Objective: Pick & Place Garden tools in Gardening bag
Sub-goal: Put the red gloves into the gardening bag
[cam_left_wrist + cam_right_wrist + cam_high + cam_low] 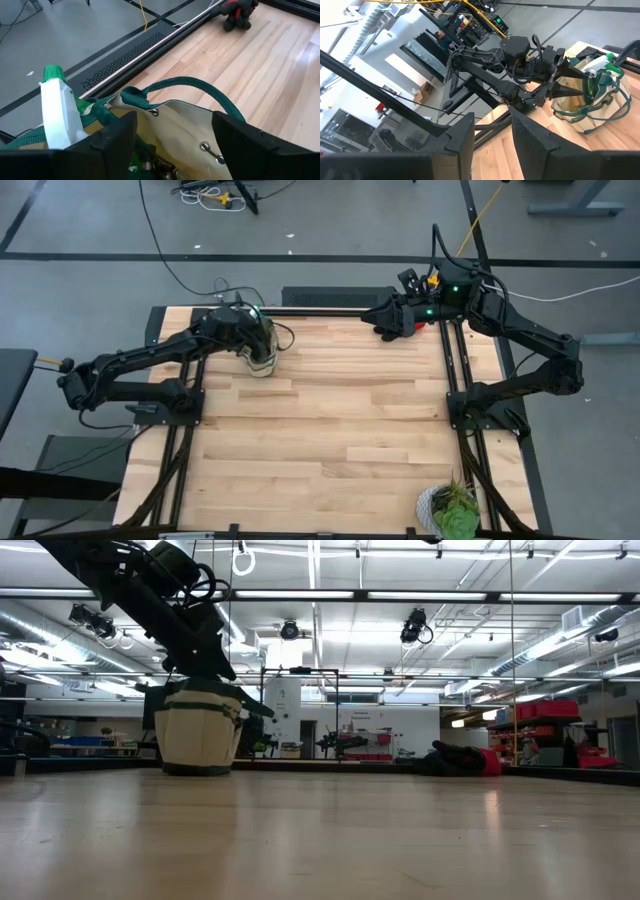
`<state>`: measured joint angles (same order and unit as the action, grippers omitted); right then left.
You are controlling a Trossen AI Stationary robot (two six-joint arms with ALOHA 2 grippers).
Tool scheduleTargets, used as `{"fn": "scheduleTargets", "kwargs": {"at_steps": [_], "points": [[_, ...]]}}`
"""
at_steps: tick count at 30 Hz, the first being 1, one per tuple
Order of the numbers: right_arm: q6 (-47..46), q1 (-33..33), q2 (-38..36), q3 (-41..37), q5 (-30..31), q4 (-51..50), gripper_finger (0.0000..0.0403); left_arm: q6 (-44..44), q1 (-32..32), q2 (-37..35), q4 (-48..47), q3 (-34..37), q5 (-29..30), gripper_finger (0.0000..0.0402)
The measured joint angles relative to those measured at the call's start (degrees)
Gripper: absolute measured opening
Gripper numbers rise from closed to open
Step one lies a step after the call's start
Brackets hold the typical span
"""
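The bag (185, 125) fills my left wrist view, the left gripper (172, 137) over its mouth with jaws apart; there I see the green-capped white piece (57, 112) inside. From above, the right gripper (384, 319) hovers over gloves (408, 330) at the far edge; I cannot tell its jaws.

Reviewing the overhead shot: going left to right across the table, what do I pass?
Left claw above the gardening bag at the far left → red-and-black gloves at the far edge, under the right claw → potted plant at the near right corner.
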<state>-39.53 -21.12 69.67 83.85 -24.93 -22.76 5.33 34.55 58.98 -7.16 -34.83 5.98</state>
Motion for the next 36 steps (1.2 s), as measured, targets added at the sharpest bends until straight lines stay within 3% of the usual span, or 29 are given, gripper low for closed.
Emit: {"fn": "scheduleTargets", "kwargs": {"at_steps": [10, 16, 27, 36], "points": [[0.62, 0.0, 0.0, 0.0, 0.02, -0.02, 0.0132, -0.08, -1.46, 0.0, 0.9, -0.69, -0.53, 0.0254], [1.03, -0.07, 0.0, 0.0, 0.09, -0.02, 0.0132, -1.15, -2.09, 0.0, 0.94, -5.64, -0.96, 0.0252], [2.79, -0.07, 0.0, 0.0, 0.57, -0.08, 0.0132, -1.53, -2.23, -0.04, 0.91, -14.28, -7.12, 0.0252], [4.88, -0.07, 0.0, 0.0, 2.23, -0.46, 0.0132, -4.54, -5.67, -0.04, 0.85, -17.84, -7.25, 0.0252]]}}
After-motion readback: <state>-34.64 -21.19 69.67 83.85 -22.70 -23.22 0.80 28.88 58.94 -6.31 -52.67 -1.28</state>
